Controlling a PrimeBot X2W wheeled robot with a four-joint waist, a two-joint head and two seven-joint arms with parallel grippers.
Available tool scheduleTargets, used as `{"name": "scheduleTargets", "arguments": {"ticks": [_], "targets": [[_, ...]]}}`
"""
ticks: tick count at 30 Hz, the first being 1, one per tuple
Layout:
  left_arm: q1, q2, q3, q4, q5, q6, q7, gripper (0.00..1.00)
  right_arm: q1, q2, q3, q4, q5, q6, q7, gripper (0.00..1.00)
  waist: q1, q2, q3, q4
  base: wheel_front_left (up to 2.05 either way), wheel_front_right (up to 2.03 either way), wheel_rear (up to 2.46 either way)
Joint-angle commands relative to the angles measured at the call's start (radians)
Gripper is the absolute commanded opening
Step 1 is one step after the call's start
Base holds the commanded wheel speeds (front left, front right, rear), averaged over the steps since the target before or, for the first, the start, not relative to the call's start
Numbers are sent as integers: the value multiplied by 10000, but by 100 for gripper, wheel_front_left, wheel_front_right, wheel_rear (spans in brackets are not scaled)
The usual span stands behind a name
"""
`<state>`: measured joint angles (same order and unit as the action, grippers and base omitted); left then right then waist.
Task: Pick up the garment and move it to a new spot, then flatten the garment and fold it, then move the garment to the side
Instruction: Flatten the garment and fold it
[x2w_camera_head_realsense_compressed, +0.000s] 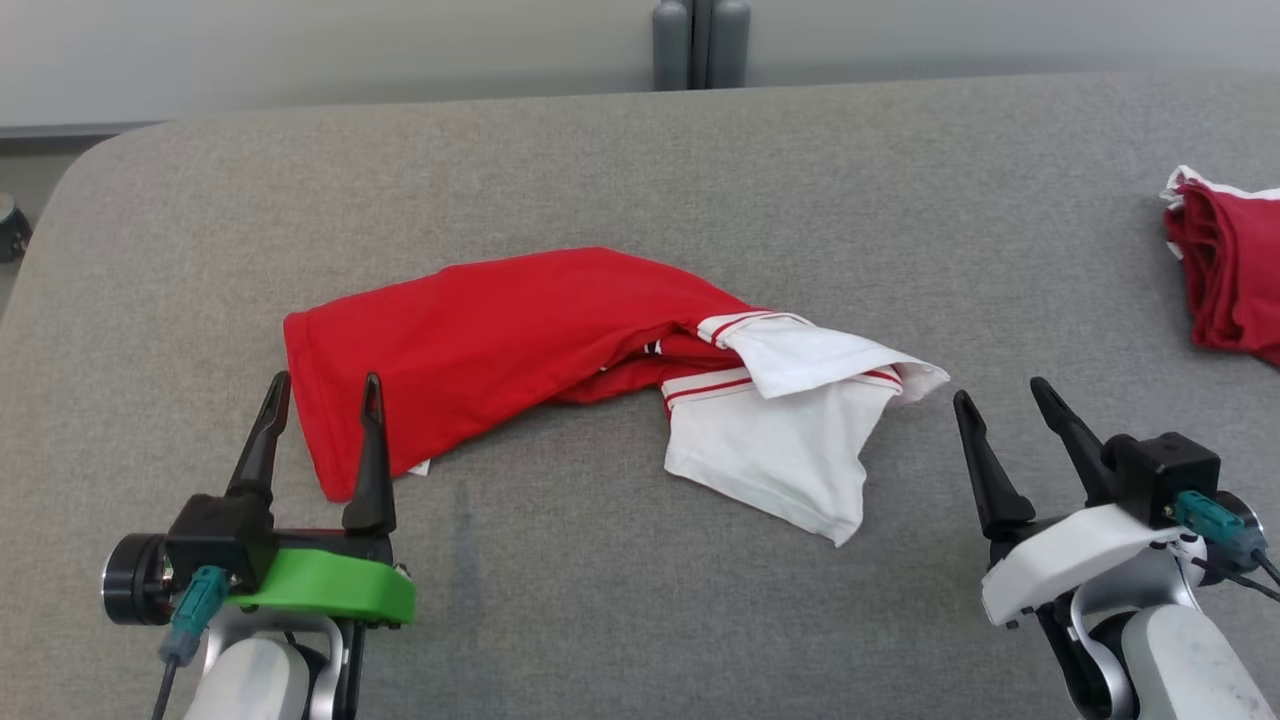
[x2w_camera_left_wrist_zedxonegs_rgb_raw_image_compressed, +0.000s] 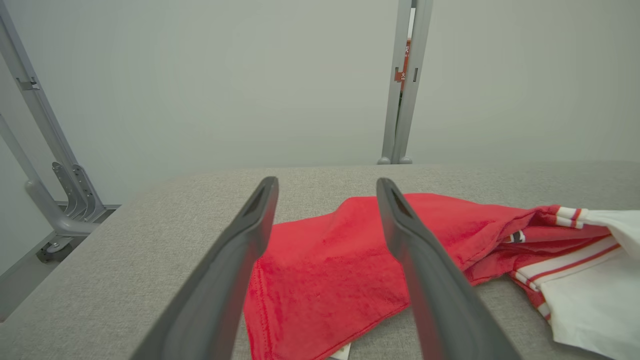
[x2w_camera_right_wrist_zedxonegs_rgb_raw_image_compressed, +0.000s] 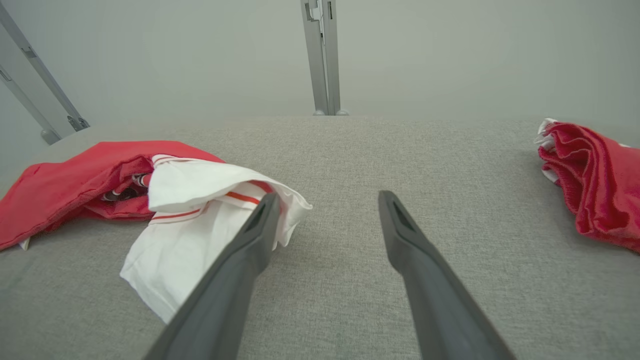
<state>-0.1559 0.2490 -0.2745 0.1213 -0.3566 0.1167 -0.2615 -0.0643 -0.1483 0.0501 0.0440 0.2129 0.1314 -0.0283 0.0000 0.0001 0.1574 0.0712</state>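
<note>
1. A grey, fabric-covered worktop (x2w_camera_head_realsense_compressed: 640, 170) fills the head view, with a rounded far-left corner.
2. The garment (x2w_camera_head_realsense_compressed: 500, 335), a red shirt with a white part and red-and-white striped trim, lies crumpled near the middle of the worktop. Its red part is toward the robot's left and its white part toward the right, with one white flap folded over the top.
3. The left gripper (x2w_camera_head_realsense_compressed: 326, 380) is at the lower left of the head view, with a green collar behind it. Its fingers are spread apart and hold nothing, and their tips sit on either side of the garment's near-left red corner.
4. In the left wrist view, the red hem lies between the two fingers. They do not touch the cloth.
5. The right gripper (x2w_camera_head_realsense_compressed: 1001, 392) is at the lower right, with a white collar. Its fingers are also spread and empty, just beside the garment's white end but apart from it.
6. In the right wrist view, bare worktop shows between those fingers.
7. A second red cloth (x2w_camera_head_realsense_compressed: 1230, 270) with white edging lies bunched at the worktop's far right edge, well apart from the garment.
8. A grey upright post (x2w_camera_head_realsense_compressed: 700, 40) stands behind the far edge, against a pale wall.
</note>
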Motion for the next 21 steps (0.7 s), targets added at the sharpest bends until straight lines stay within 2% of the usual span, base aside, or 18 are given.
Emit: {"name": "scheduleTargets", "arguments": {"ticks": [1,4,5,6,7,14,18,21], "targets": [[-244,-69,34,-13,133,-63,-37,100,-329,-146,101,236,118,-15,-50,100,0,-1,660,508,0,0,0],[-383,-221,81,3,251,-143,-37,100,-767,-359,374,715,256,-15,27,100,0,-1,835,606,0,0,0],[-424,-288,101,17,288,-174,-38,100,-905,-443,439,881,325,-15,58,51,0,-1,871,636,0,0,0],[-445,-328,119,25,317,-190,-38,100,-993,-490,496,1005,390,-15,92,29,0,-1,890,658,0,0,0],[-469,-355,149,38,344,-215,-38,100,-1114,-545,563,1122,481,-15,125,0,0,-1,910,676,0,0,0],[-452,-564,437,25,556,-357,-39,100,-1972,-1195,512,1166,731,-15,-290,0,0,-1,945,556,0,0,0],[-431,-629,609,17,710,-426,-40,100,-2587,-1596,284,824,483,-15,-730,0,0,-1,938,324,0,0,0],[-417,-683,691,43,812,-474,-40,100,-2424,-1723,468,389,361,-15,-818,0,0,-1,898,172,0,0,0]]}}
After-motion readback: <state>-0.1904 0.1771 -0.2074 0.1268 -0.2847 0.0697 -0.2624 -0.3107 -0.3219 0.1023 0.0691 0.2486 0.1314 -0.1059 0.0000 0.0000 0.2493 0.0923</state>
